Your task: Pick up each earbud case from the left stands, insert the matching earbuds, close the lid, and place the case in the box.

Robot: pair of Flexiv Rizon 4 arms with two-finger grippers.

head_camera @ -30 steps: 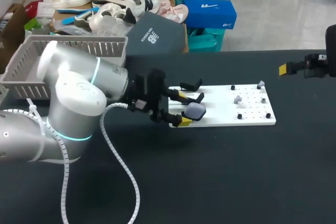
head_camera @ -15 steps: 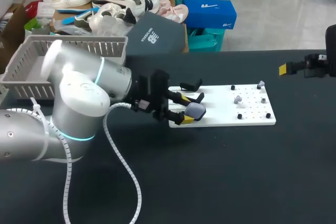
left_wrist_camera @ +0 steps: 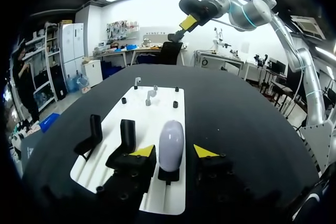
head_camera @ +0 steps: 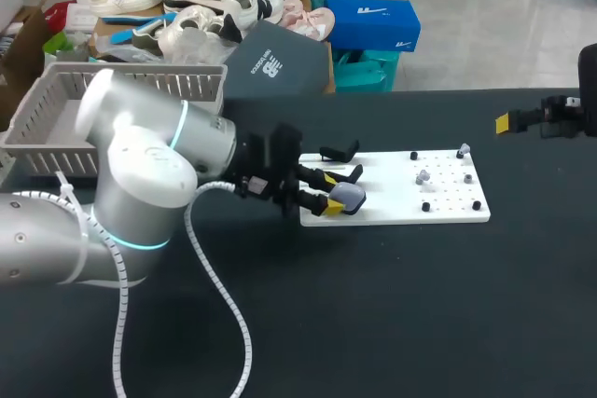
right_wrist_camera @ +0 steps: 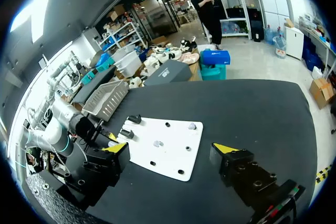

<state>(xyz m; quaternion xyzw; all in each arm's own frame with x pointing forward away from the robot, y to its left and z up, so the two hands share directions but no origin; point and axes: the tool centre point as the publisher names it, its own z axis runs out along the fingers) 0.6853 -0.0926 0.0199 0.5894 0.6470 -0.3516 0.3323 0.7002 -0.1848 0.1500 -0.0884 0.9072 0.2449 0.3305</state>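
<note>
The grey slatted basket sits at the far left corner of the surface, its inside partly hidden behind the left arm. A smooth, pale lilac-grey earbud case, lid shut, stands on the white board between the left gripper's spread fingers, which don't quite touch it. The right gripper hangs wide open off to the right, holding nothing.

A robotics lab: storage shelves, workbenches.
</note>
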